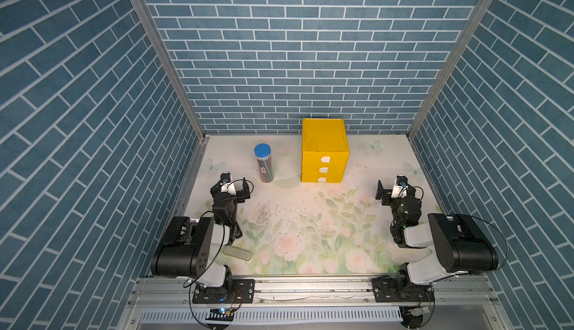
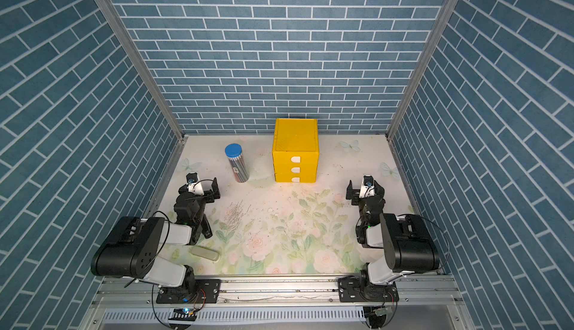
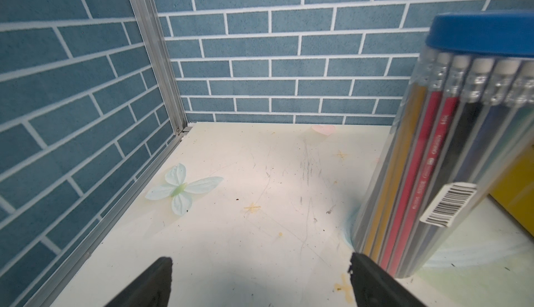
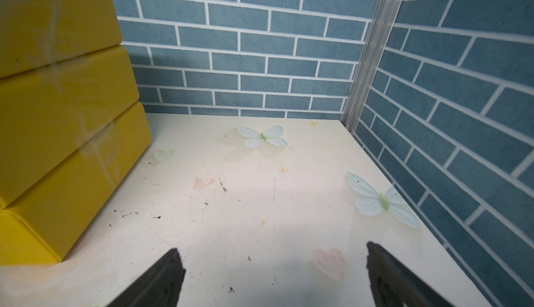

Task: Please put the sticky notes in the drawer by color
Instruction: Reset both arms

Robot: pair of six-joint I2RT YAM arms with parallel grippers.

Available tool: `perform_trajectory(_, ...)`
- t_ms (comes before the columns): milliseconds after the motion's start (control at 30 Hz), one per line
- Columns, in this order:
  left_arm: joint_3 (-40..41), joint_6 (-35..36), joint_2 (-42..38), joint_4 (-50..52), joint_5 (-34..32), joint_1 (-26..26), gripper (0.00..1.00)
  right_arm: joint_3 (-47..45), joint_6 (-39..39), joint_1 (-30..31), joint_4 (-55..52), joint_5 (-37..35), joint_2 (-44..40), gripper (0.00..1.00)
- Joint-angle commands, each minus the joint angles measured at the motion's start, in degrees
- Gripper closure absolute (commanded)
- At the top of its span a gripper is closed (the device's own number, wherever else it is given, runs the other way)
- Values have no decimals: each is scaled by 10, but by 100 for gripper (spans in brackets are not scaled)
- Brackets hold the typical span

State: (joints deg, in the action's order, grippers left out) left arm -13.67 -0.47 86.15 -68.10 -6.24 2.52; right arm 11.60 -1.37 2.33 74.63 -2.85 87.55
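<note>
The drawer (image 1: 324,148) (image 2: 295,145) is a bright yellow cabinet at the back middle of the table. Its three stacked drawers are pushed in, each with a white handle facing me. No sticky notes show in any view. My left gripper (image 1: 231,188) (image 2: 198,190) hovers at the left, near the pencil cylinder, open and empty (image 3: 260,262). My right gripper (image 1: 397,190) (image 2: 366,190) hovers right of the drawer, also open and empty (image 4: 273,250). The right wrist view has the drawer's side (image 4: 57,103) close by.
A clear cylinder with a blue lid (image 1: 264,164) (image 2: 236,164), full of pencils, stands left of the drawer and close to my left finger (image 3: 375,279). A pale oblong object (image 1: 237,254) lies by the left arm's base. Brick walls close three sides.
</note>
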Motion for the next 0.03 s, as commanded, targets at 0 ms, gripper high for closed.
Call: perform_trajectory(0, 3, -2, 1, -16, 6, -2, 0, 6, -2, 4, -1, -8, 3, 0)
